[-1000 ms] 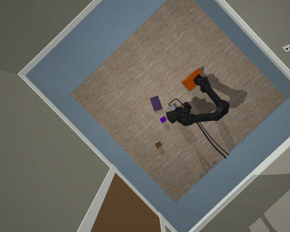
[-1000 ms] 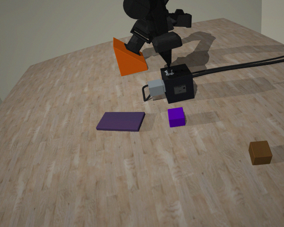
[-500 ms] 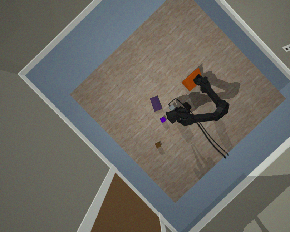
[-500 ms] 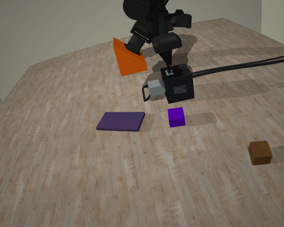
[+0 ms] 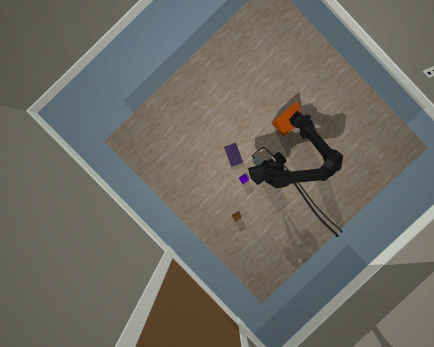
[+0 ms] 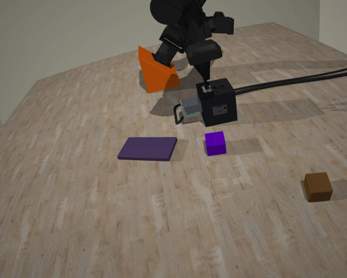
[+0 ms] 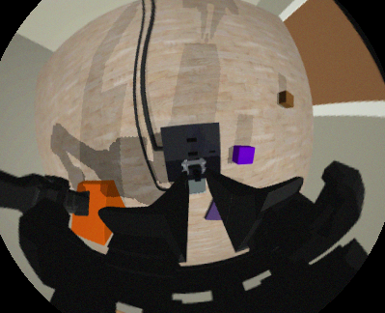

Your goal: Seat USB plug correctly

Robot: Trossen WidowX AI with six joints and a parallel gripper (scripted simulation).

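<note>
The power cube (image 6: 211,120) (image 7: 176,143) stands on the table, mostly hidden by the arm in the top view. The small USB plug (image 6: 206,89) (image 7: 194,164) shows as a silvery, bracket-like shape at the top of the cube, near the edge by the grey adapter. Its depth and which way round it is cannot be told. My gripper (image 6: 205,80) (image 7: 196,174) points down just above the plug. Its fingers are slightly apart, with a narrow gap between the tips, and it is open with nothing held. The fingertips are hidden in the top view.
A grey adapter (image 5: 258,160) (image 6: 190,106) (image 7: 197,186) with a cable loop sticks out of the cube's side. Two black cables trail from the cube. A purple cube (image 5: 243,178) (image 6: 215,143) and purple slab (image 5: 233,154) (image 6: 147,148) lie nearby, a brown cube (image 5: 236,216) (image 6: 318,187) farther off. An orange wedge (image 5: 284,122) (image 6: 158,78) bears the arm's base.
</note>
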